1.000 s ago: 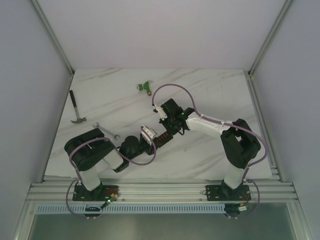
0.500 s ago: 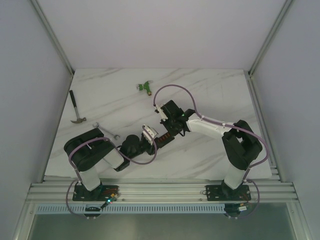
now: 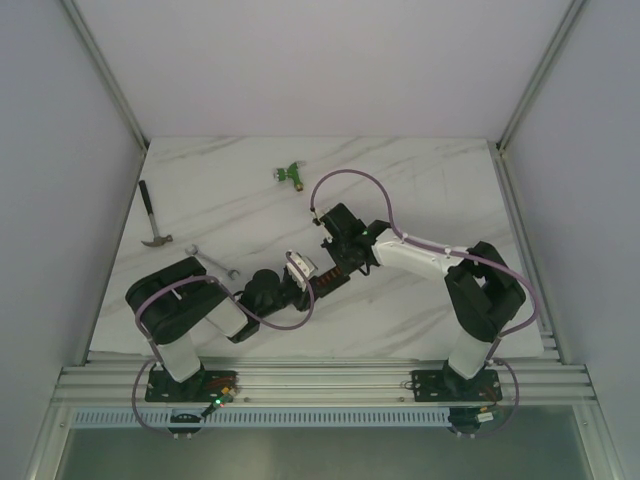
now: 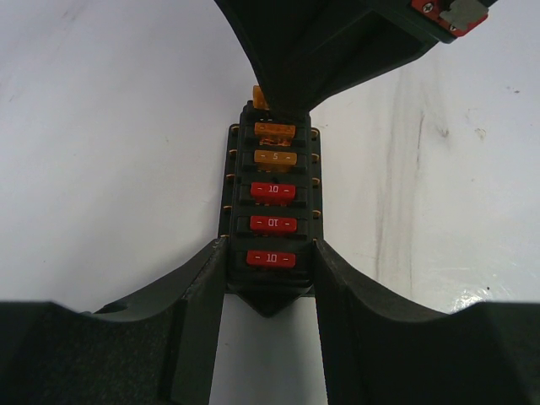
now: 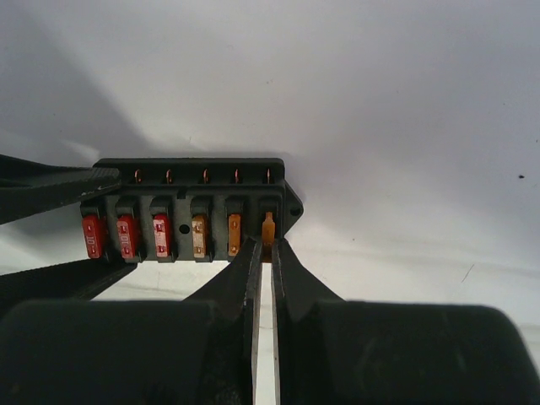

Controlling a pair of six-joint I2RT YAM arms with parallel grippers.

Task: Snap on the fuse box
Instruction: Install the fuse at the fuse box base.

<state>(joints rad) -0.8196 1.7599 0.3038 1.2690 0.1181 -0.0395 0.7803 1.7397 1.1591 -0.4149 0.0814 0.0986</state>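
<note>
My left end effector (image 4: 270, 274): fingers clamped on both long sides of fuse box (image 4: 272, 194), at end with red fuse (image 4: 272, 258). My right end effector (image 5: 268, 246): fingers nearly together, tips pinched on orange fuse (image 5: 268, 226) in last slot at opposite end of box. Fuse box sits mid-table between my two arms, fuse row facing up. Table (image 3: 430, 180) white marble. Further out: wrench (image 3: 212, 260) left of box, hammer (image 3: 153, 215) near left edge, green connector (image 3: 290, 174) toward far side.
</note>
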